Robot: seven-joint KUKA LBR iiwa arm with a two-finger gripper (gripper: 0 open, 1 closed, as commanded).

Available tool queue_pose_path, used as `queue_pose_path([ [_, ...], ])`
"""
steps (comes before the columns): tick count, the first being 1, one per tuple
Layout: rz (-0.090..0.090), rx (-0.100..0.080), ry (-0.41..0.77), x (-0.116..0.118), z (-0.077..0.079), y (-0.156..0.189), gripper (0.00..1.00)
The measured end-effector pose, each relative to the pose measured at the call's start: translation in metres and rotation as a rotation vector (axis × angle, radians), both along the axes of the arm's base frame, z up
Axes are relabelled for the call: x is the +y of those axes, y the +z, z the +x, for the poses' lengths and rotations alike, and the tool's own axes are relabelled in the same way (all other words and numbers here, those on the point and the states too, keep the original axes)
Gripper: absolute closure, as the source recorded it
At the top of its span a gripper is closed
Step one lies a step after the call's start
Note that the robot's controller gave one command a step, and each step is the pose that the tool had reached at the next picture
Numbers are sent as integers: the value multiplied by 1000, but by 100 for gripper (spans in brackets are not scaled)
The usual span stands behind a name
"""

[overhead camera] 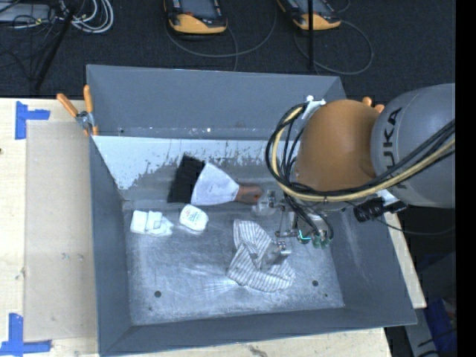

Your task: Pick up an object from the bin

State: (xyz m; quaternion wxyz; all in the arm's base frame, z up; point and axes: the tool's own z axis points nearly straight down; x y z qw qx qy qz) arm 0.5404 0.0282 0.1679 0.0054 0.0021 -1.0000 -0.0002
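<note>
Orange wrist cover (331,143) sits highest, ringed by black and yellow cables (279,149); the arm enters from the view's right.

Gripper (278,250) is down low in the bin (223,103), its tip on the upper right part of a crumpled checked cloth (256,270) (grey-white, plaid lines, folded over itself). The tip touches the cloth. Whether the gripper stands wide or narrow, or has any fabric in it: cannot tell from this angle.

The cloth lies directly under the gripper and spreads from it toward the near wall and a little to the view's left, flat on the bin floor.

Other items, going outward from the gripper:
- brownish handle (249,193) of a wide brush, just beyond the gripper toward the far wall, joined to the brush's white middle piece (214,186);
- black bristles of the same brush, joined to that white piece on its far-left side;
- small white rounded item (193,218), left of the gripper, apart from the cloth;
- white lumpy item (151,222), farther left, near the rounded one.
</note>
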Motion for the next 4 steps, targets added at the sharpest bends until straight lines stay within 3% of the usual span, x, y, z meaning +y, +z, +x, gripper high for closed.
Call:
queue_pose_path([
  [1,0,-8,-1,0,2,4,0],
  [2,1,-10,140,1,16,-90,100],
  [3,1,-10,140,1,16,-90,100],
  [4,1,-8,188,8,2,101,100],
])
